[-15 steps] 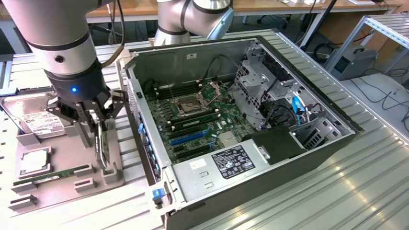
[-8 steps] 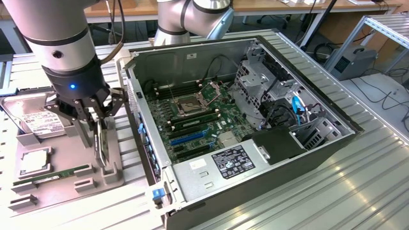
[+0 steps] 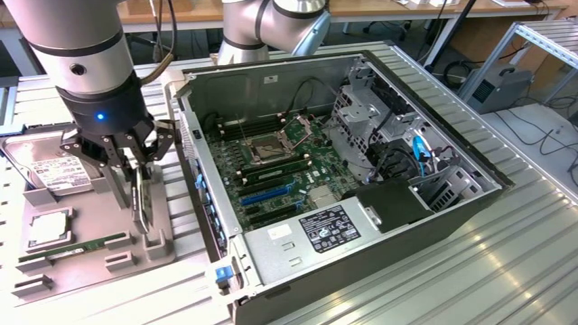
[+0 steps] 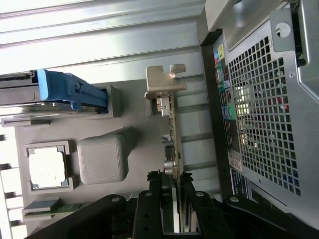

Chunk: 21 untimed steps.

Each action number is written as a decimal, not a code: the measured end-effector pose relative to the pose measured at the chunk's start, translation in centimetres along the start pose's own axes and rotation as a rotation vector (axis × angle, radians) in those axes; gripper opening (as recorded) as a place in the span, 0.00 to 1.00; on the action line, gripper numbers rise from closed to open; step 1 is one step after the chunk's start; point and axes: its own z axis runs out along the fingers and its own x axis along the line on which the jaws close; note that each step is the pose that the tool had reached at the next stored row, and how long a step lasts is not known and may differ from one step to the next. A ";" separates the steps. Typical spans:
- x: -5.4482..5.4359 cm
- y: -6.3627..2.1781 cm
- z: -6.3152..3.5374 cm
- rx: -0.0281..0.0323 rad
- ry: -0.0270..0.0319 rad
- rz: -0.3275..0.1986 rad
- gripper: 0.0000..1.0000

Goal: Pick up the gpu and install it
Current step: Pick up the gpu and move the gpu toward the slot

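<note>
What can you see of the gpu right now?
The gpu is a thin greenish circuit card seen edge-on, with small parts along its edge and a bent silver metal bracket at one end. It hangs upright above the gray holder, just outside the open computer case. The gripper is shut on it from above, one finger on each face.

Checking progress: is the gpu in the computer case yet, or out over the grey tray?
Out: the gpu hangs just above the grey tray beside the case, in the gripper.
</note>
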 end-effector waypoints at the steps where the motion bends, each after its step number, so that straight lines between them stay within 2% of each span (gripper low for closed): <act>1: 0.0 0.00 -0.11 0.0000 -0.0001 0.000 0.28; 17: 0.0 0.07 -1.95 0.0000 0.0000 0.000 0.28; 21: -0.1 0.13 -3.57 0.0000 0.0000 0.000 0.28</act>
